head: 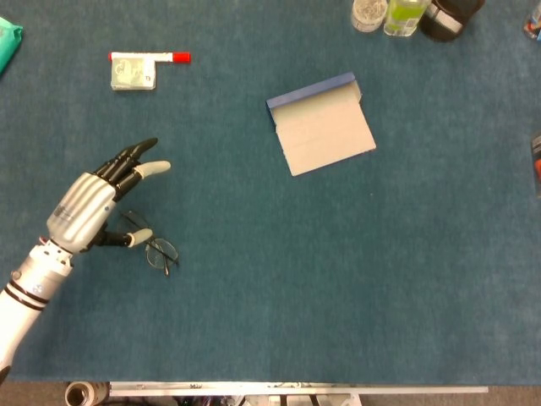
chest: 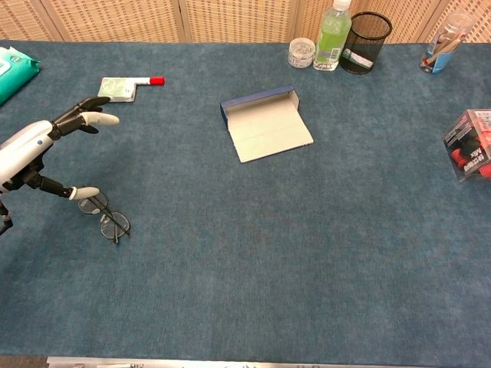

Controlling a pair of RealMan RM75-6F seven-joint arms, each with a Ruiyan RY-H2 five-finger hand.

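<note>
The robot's left hand hangs over the blue felt table with its fingers spread and straight and its thumb held apart, holding nothing. A pair of thin-framed eyeglasses lies flat on the cloth just below and beside the thumb tip; the chest view shows the thumb tip right at the near lens, though whether it touches the frame cannot be told. The silver back of the hand faces up, and the white forearm runs off the lower left edge of the frame. Well beyond the fingertips, farther from the robot, sits a small pale green packet with a red-capped white marker lying against its far edge. Far off to the hand's right, an open blue box lies with its pale inside facing up. Past that box, along the table's far edge, stand a small clear jar, a green bottle and a black mesh cup. A teal pouch rests at the far left edge, beyond the hand. The right hand appears in neither view.
</note>
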